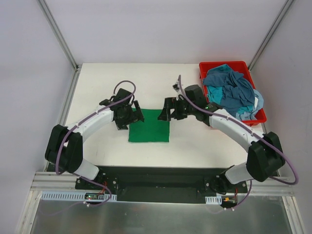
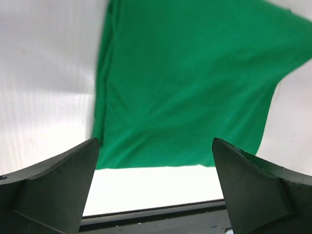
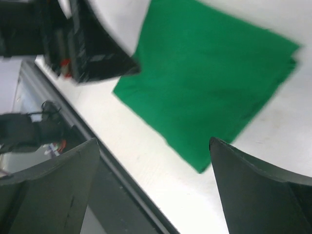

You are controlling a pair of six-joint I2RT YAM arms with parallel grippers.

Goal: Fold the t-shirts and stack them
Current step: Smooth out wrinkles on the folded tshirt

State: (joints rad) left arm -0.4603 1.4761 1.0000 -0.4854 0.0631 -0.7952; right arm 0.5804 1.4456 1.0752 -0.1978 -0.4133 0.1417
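DONE: green t-shirt (image 1: 149,126) folded flat, centre of desk (image 1: 97,92) | PENDING: blue shirts (image 1: 233,91) heaped in red bin (image 1: 223,64), upper right | CLAWS: left claw (image 2: 155,146) and right claw (image 3: 154,144) both spread, empty.

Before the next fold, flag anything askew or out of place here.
Only the blue shirts heaped in the red bin: one spills over its right rim. The folded green shirt lies flat and square.

No label, brand, number or sign can be read in any view. Any marks on the white strip (image 1: 63,196) along the near rail are too small to tell.
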